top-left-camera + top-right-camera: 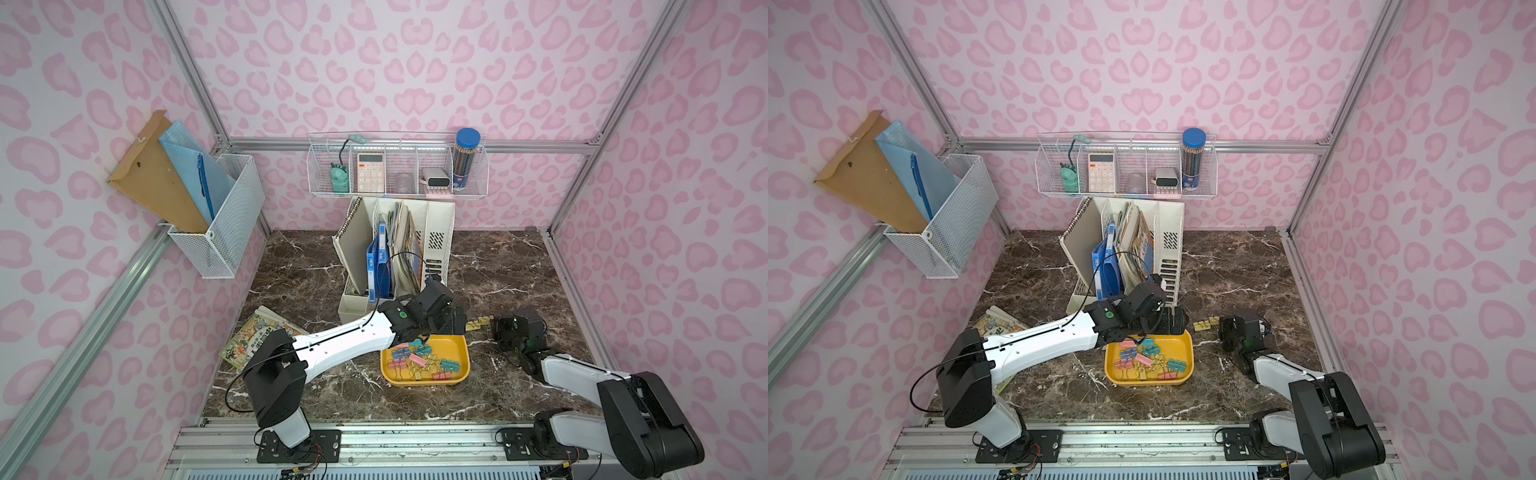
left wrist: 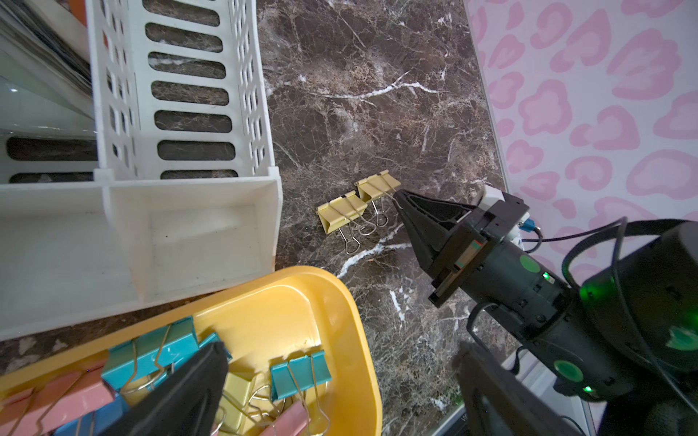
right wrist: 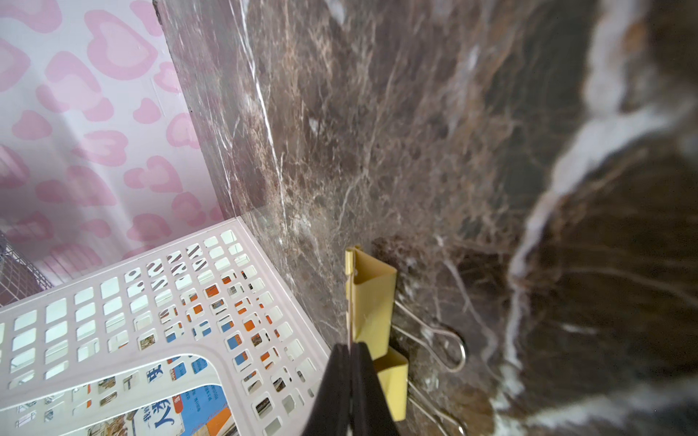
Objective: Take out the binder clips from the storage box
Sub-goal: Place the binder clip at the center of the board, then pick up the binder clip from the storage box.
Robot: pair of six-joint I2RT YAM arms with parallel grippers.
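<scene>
The yellow-orange storage box (image 1: 451, 347) (image 1: 1179, 345) (image 2: 264, 313) lies on the marble table and holds several pink, yellow and teal binder clips (image 1: 419, 359) (image 1: 1148, 361) (image 2: 300, 373). My left gripper (image 1: 446, 322) (image 2: 340, 396) hovers open over the box's far right corner, one finger above the clips, the other outside the wall. Two yellow clips (image 1: 478, 323) (image 2: 342, 215) lie on the table just beyond the box. My right gripper (image 1: 492, 322) (image 3: 351, 351) moves low beside them, jaws nearly shut and starting to open.
The tall cream file organiser (image 1: 436, 241) (image 2: 181, 211) stands right behind the box, close to my left gripper. A picture book (image 1: 253, 336) lies at the table's left under the left arm. White wire baskets (image 1: 397, 170) hang on the back wall and left wall.
</scene>
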